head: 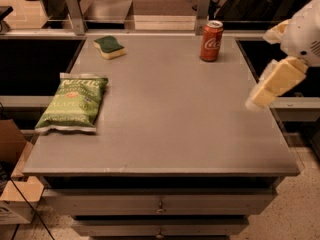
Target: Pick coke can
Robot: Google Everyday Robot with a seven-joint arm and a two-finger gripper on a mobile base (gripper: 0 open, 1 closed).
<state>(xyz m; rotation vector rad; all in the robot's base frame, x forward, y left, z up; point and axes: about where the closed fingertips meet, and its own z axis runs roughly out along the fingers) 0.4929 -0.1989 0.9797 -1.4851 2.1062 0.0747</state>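
Can (211, 40): upright, near far-right corner of worktop (165, 129) | Pincer (274, 83): above right edge, well apart from can; open | Chip bag (72, 104): flat, left edge | Sponge (109, 47): near far-left corner

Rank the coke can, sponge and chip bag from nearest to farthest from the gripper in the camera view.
1. Coke can, back right of the table, nearest the gripper, which hovers at the table's right edge.
2. Sponge, back left, and chip bag, left side: both far across the table, the sponge nearer.
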